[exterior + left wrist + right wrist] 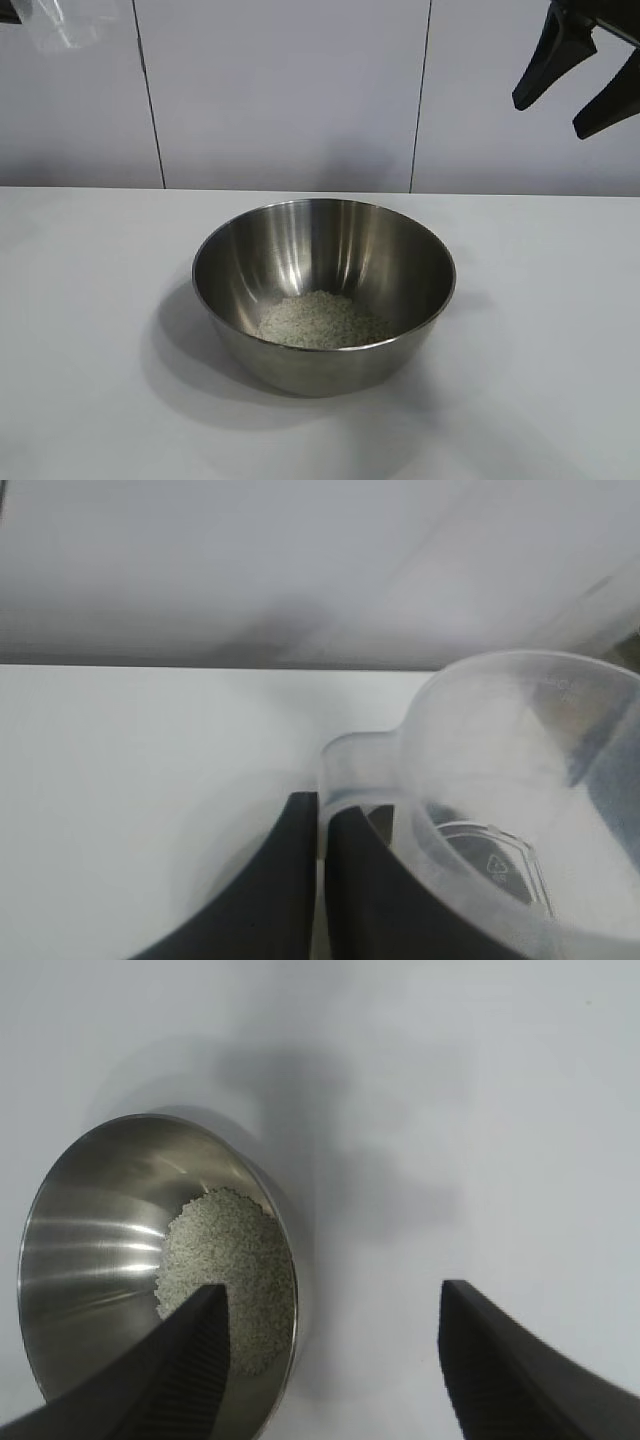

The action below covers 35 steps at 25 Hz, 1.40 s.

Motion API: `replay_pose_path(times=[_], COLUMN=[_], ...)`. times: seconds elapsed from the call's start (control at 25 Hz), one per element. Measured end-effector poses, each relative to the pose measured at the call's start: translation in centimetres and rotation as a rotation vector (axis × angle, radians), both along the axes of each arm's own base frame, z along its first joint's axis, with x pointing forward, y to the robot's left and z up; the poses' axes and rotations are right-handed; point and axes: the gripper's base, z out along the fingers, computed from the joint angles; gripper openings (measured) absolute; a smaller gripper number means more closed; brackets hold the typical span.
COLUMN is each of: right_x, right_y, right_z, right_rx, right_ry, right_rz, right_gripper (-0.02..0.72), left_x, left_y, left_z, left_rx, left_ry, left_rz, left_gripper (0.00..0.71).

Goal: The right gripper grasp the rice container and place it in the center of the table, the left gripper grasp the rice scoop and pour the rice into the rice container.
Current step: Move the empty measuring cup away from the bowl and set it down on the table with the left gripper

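Rice (322, 320) already in rice container (323, 290) mid-table; my left gripper (318, 880), jaws clamped on emptied rice scoop (520, 810)'s handle; right gripper (330, 1360) gapes above, holding nothing. Prob. just parking left.

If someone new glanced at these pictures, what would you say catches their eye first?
The shiny rice container sits mid-table with a whitish heap of rice in its bottom. At the exterior view's upper right, the right end effector hangs open in the air. The left end effector is shut on the handle of the empty clear rice scoop.
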Motion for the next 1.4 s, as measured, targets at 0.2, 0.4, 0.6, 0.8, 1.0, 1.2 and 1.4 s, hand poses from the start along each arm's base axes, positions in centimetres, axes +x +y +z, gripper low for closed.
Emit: replay_pose_path(times=[0.2, 0.4, 0.6, 0.8, 1.0, 1.2, 1.4], right_x=[0.0, 0.0, 0.0, 0.0, 0.0, 0.0, 0.0], right_y=[0.0, 0.0, 0.0, 0.0, 0.0, 0.0, 0.0], right_z=[0.0, 0.0, 0.0, 0.0, 0.0, 0.0, 0.0], right_rx=[0.000, 0.000, 0.000, 0.000, 0.000, 0.000, 0.000], right_ry=[0.000, 0.000, 0.000, 0.000, 0.000, 0.000, -0.002], right_rz=[0.000, 0.000, 0.000, 0.000, 0.000, 0.000, -0.001], right_gripper=[0.422, 0.422, 0.422, 0.422, 0.422, 0.422, 0.422], left_x=[-0.4, -1.4, -1.3, -0.4, 0.3, 1.0, 1.8], left_y=[-0.3, -0.3, 0.1, 0.4, 0.9, 1.1, 1.4], left_z=[-1.0, -4.0, -7.4, -10.7, -14.5, -17.2, -18.4], left_rx=[0.112, 0.222, 0.301, 0.316, 0.346, 0.365, 0.380], left_ry=[-0.271, -0.362, -0.306, -0.226, -0.133, -0.079, -0.061], left_rz=[-0.081, -0.092, -0.090, -0.094, -0.100, -0.112, -0.109], left_gripper=[0.009, 0.009, 0.009, 0.009, 0.009, 0.009, 0.009])
